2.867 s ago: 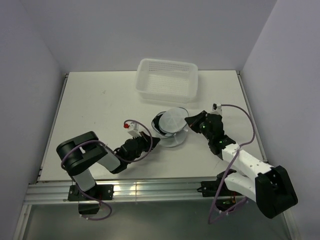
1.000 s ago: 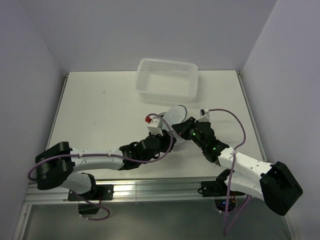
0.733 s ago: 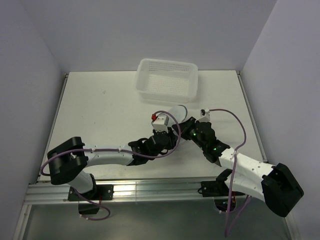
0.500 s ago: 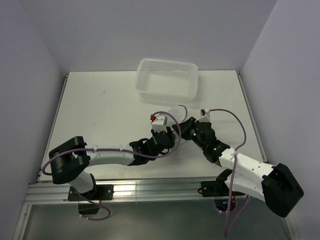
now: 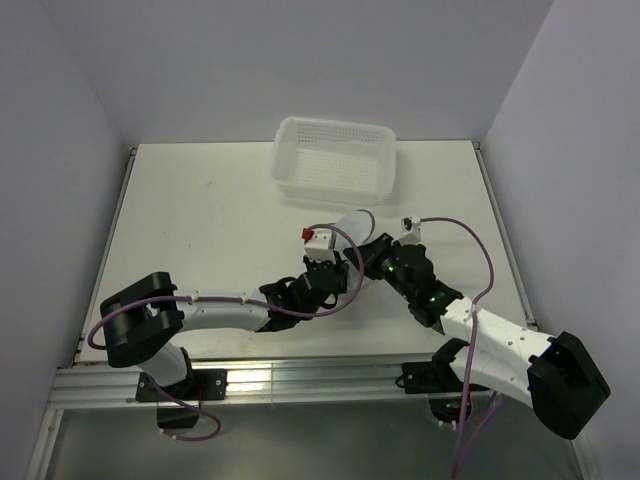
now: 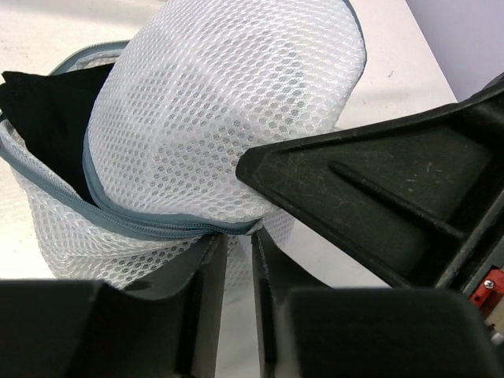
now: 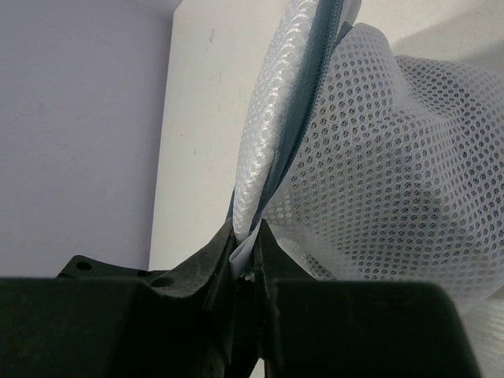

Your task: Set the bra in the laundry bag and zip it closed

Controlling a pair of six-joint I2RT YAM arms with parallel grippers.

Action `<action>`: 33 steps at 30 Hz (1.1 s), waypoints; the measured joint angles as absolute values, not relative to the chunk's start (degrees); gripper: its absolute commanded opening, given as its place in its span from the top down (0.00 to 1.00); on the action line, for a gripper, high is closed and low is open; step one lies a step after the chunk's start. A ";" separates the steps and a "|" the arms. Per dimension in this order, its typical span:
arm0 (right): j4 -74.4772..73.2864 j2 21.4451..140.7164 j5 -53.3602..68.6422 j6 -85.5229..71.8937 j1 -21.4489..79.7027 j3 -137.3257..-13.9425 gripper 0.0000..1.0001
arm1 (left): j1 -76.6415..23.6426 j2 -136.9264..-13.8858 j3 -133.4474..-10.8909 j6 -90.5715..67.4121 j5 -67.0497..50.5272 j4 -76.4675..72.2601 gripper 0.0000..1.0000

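White honeycomb mesh on laundry bag (image 6: 228, 118), grey-blue zipper rim (image 6: 142, 226). Plain black bra (image 6: 47, 118). White basket (image 5: 335, 185), dotted with holes. White table (image 5: 200, 220). Purple cables (image 5: 470, 225).

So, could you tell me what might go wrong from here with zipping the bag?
1. The bra lies right at the open gap of the laundry bag; its fabric could catch in the zipper.
2. The right hand pinches only a thin fold of mesh at the rim, which might slip under a pull.
3. The left hand sits close to the right one, so they may bump.
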State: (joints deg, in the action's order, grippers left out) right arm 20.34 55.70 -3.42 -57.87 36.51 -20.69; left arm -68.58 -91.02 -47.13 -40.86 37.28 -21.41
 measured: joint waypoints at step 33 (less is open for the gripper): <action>13.65 50.17 -4.29 -53.74 36.49 -20.62 1.00 | -67.70 -80.62 -37.01 -37.54 38.15 -25.80 0.96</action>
